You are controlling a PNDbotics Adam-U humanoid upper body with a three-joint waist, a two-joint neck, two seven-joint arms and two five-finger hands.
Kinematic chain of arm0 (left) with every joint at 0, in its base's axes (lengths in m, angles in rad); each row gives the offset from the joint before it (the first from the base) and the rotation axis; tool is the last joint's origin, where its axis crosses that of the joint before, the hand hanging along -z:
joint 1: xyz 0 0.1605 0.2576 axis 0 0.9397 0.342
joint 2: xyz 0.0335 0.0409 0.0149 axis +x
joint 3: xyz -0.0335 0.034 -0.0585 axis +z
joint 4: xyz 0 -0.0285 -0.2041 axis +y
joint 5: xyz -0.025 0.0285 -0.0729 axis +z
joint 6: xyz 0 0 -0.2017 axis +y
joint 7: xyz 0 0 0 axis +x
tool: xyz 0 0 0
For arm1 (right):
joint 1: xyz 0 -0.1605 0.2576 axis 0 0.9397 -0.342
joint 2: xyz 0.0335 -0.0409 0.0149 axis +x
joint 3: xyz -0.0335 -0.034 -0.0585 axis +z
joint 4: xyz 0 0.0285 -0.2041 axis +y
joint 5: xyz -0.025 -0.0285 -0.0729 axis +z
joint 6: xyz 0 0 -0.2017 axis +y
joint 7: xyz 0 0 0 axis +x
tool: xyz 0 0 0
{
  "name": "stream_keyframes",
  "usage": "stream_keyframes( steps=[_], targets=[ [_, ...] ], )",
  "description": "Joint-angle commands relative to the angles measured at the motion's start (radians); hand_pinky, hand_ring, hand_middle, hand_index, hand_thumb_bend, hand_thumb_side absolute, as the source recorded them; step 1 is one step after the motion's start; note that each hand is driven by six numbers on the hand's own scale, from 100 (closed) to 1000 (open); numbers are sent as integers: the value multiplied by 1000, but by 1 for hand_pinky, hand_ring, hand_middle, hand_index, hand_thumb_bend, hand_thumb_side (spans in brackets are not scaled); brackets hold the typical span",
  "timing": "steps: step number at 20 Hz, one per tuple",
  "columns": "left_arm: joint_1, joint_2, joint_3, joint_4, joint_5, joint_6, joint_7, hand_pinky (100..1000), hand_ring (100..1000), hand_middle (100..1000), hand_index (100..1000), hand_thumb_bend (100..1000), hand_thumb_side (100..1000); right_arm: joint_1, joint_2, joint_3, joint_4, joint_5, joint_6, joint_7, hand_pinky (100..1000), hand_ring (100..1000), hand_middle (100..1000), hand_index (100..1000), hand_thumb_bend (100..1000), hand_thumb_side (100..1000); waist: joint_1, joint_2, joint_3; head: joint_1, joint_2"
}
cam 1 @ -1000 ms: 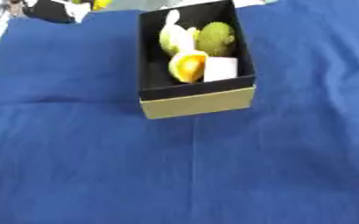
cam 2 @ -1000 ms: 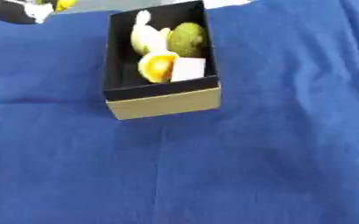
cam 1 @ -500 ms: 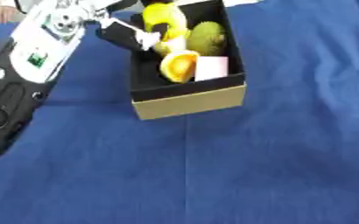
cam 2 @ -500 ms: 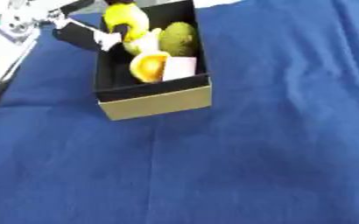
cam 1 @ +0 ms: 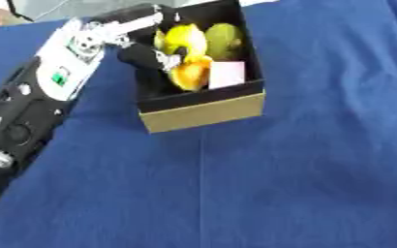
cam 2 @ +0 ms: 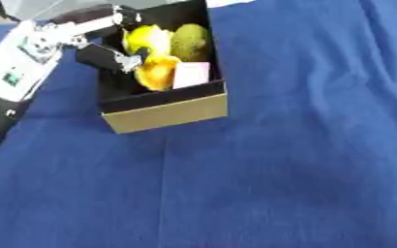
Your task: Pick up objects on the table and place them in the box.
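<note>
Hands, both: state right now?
Left hand: over the box, fingers spread open at a yellow object.
Right hand: not in either view.

Left arm (cam 1: 32, 111) — black shell w/ a white forearm panel, small green mark on it. Left hand (cam 1: 138, 46) — black fingers, silver joints.

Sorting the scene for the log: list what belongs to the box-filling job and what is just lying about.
Job:
- box
- yellow fruit, at the left hand
- green fruit, in the box
- orange piece, in the box
- pink block, in the box
- left hand, reaching into the box

Lying about:
- blue cloth
</note>
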Motion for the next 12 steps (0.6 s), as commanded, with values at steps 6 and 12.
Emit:
stream_keyframes(
  steps=[6,12],
  targets=[
    [-19,21,50,-33,5,-29,59,858,795,786,911,113,413,-2,-8,-10,-15,-13,3,-1,751,777,720,781,100,532,-10,-33,5,-10,8],
    [0,50,84,-157,98,-2,93,848,779,765,892,100,397,9,-19,-20,-15,-23,-3,-4,752,778,721,782,100,531,-25,-61,27,-22,21]
  ],
)
